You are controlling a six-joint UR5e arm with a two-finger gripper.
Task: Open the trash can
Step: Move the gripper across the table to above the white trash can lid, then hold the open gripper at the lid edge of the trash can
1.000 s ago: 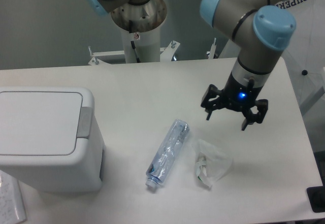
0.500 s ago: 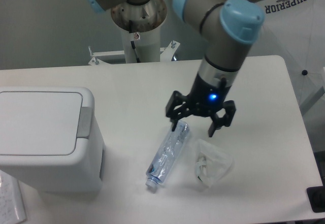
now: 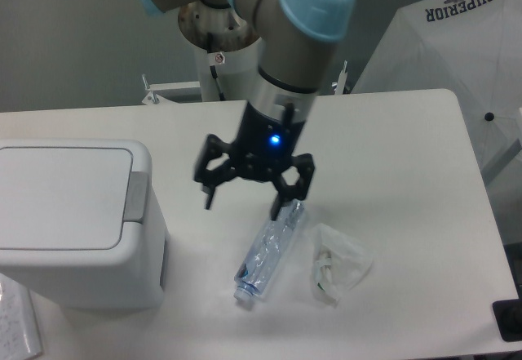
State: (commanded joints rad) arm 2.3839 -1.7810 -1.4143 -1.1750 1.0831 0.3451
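We find the large boxy white plastic trash can (image 3: 77, 221) at the lower left of the frame, standing on the white table (image 3: 391, 140) with its flat hinged lid (image 3: 61, 197) down and shut. Along the lid's right edge runs a grey push-button strip (image 3: 135, 197). We judge the bin stiff, smooth and light for its bulk, so a sideways shove might slide it; a downward press on the grey strip looks to us the best contact, not a pinch on the slippery lid rim. The black two-finger end effector (image 3: 245, 201) hangs at the centre of the frame with its fingers spread wide and nothing between them, near the bin's right side but apart from it. Just below it lies a clear crushed plastic bottle (image 3: 271, 246), and beside that a crumpled clear plastic wrapper (image 3: 338, 264), lower centre.
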